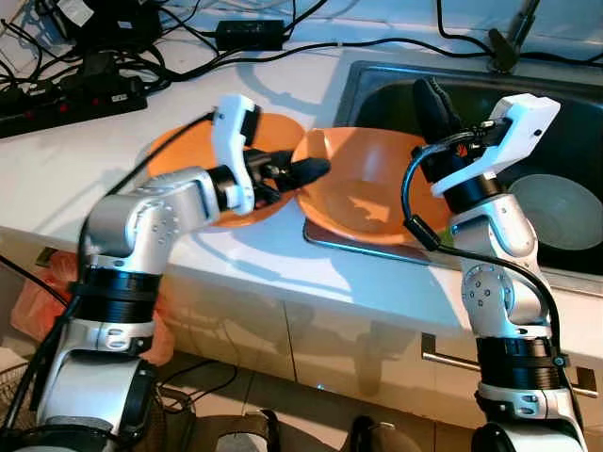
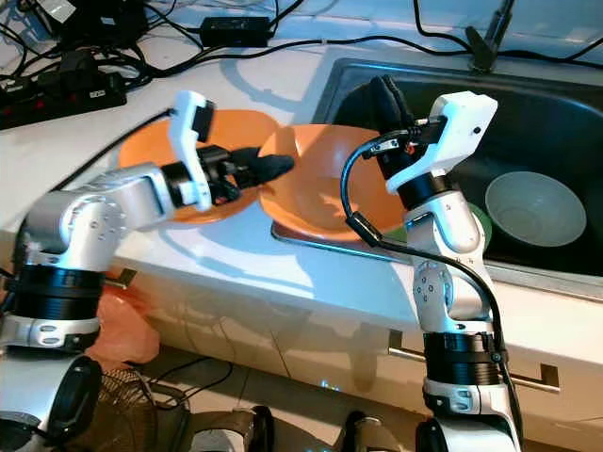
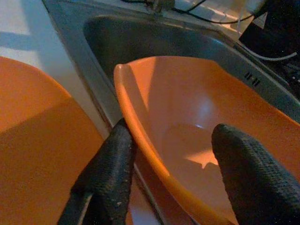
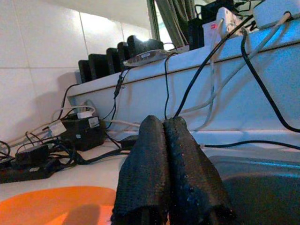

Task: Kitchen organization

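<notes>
At the edge of the steel sink (image 1: 377,80), a deep orange plastic bowl (image 1: 363,193) is perched, half over the white countertop (image 1: 85,179), beside a flat orange plate (image 1: 179,151). Its near rim is straddled by the left gripper (image 3: 173,164), whose fingers are spread, one inside and one outside, not yet clamped. The right gripper (image 4: 171,168) is held pressed closed and empty above the bowl's far side. The rim should be pinched firmly before any lift, since the bowl could tip into the basin, where a pale green bowl (image 1: 556,212) lies.

A home kitchen — steel sink (image 1: 377,80) sunk in a white counter (image 1: 245,254), tiled wall (image 4: 51,51) behind.
</notes>
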You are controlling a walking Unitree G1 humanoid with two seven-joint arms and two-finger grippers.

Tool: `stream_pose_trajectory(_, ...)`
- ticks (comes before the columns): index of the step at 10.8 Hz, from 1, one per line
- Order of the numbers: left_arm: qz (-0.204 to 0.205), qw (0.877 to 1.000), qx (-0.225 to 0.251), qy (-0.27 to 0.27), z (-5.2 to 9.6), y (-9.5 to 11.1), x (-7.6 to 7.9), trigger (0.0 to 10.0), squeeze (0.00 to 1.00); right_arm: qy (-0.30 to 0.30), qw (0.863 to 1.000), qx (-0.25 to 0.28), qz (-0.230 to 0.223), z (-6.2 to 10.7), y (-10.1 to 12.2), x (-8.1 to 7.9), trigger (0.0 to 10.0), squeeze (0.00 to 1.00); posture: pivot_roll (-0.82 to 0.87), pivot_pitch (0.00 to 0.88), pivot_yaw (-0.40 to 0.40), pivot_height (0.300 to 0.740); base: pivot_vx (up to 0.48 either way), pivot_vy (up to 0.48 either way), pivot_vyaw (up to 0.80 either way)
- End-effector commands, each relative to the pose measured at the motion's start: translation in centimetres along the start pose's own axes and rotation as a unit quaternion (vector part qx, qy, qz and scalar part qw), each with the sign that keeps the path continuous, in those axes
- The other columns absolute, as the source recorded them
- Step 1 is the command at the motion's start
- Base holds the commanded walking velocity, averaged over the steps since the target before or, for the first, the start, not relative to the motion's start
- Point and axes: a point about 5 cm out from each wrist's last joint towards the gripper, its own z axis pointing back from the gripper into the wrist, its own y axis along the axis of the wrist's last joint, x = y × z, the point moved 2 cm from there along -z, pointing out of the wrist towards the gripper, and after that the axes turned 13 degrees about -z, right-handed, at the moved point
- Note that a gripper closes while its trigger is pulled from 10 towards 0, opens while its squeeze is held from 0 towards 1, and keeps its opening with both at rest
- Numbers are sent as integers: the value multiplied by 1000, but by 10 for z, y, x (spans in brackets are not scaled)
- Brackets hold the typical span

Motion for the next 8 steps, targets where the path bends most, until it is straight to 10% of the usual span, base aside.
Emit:
stream_pose_trajectory(1, 0, 1000, -8, -20, -1, -1, 6, 0, 0, 3, 1000, 14, 7, 2, 5, -3, 10000, 0, 112, 149, 95, 740, 0, 0, 0)
stream_pose_trajectory(8, 6, 1000, -7, -20, -1, -2, 6, 0, 0, -7, 1000, 15, 7, 4, 4, -1, 10000, 0, 121, 165, 95, 740, 0, 0, 0)
